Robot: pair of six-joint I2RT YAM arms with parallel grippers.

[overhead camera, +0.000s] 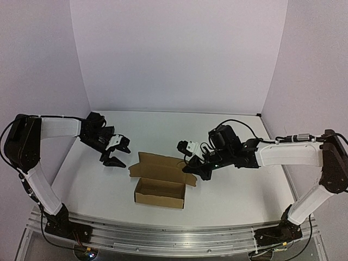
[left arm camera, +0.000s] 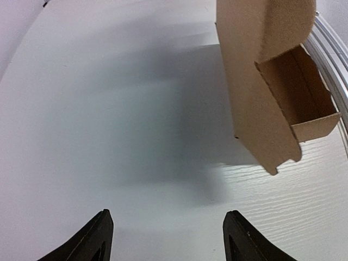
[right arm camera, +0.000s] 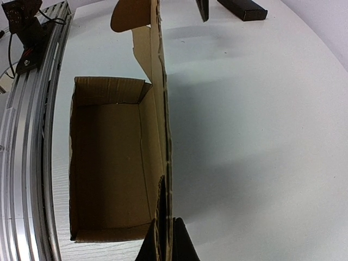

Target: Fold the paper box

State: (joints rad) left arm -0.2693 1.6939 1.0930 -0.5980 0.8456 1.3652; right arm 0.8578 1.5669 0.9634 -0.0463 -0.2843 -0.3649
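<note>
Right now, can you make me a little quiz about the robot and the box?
1. True or false: the left gripper is holding the box.
2. Pick one: what is the right gripper pinching? A) the flap standing up from the box. B) the left gripper. C) nothing.
3. Fill the gap: the top of the box is ____ (open or closed).

Key: 1 false, its fingers are spread wide over bare table, away from the box. 2 A. 3 open.
</note>
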